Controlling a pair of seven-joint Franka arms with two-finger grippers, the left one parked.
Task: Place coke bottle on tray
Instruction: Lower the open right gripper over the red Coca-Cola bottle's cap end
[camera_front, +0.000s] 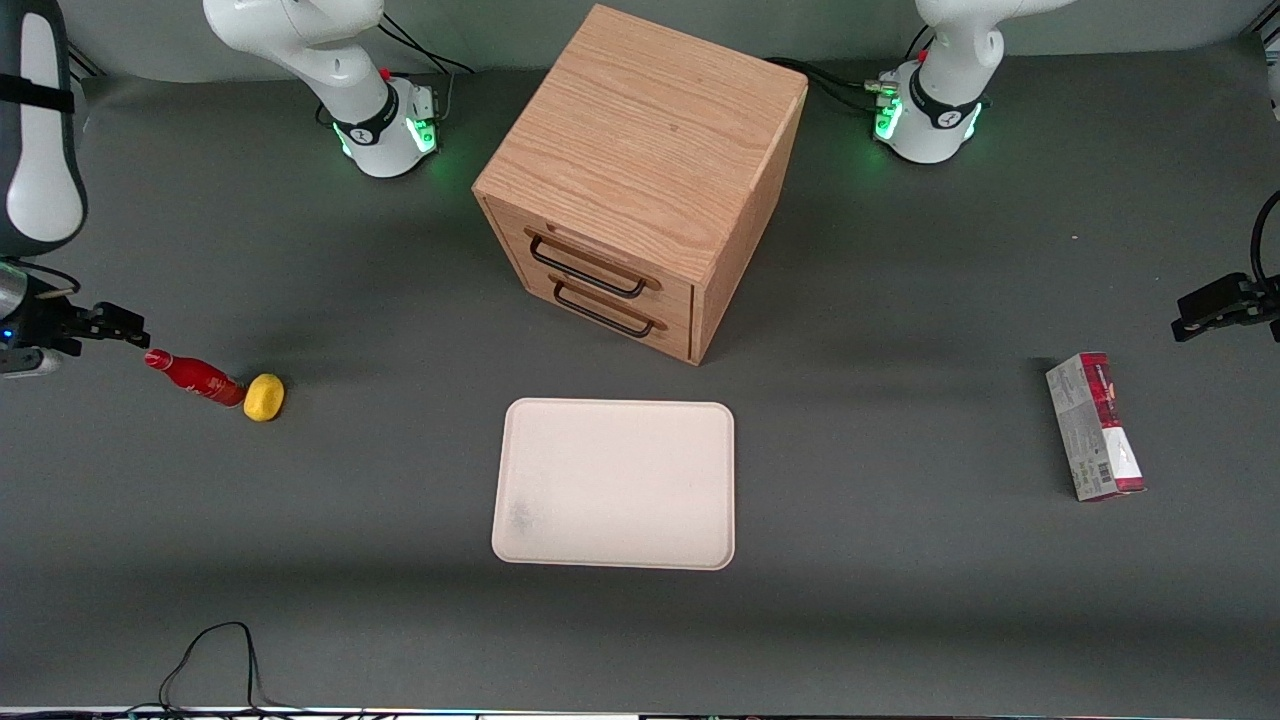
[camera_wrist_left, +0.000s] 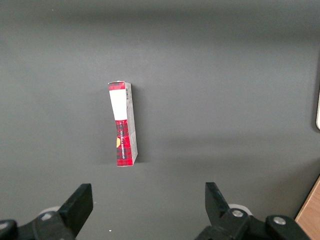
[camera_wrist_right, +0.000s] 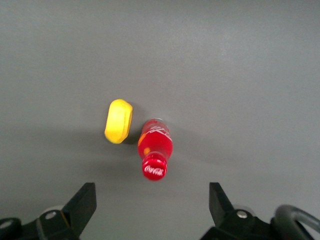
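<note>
The gripper (camera_front: 120, 325) hangs above the desk (camera_front: 900, 620) at the working arm's end, its fingers spread wide and holding nothing. The coke bottle (camera_front: 194, 377) stands just beside it, apparently upright on the desk, touching or nearly touching a yellow lump (camera_front: 264, 397). The tray (camera_front: 615, 484) lies well apart, in front of the wooden cabinet (camera_front: 640, 170). Risk: closing in could catch the lump or tip the slim bottle.

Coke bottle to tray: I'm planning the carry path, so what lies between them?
In the front view, only the yellow lump lies between, touching the coke bottle; from there to the tray is bare mat. The open gripper hovers above the bottle.
</note>
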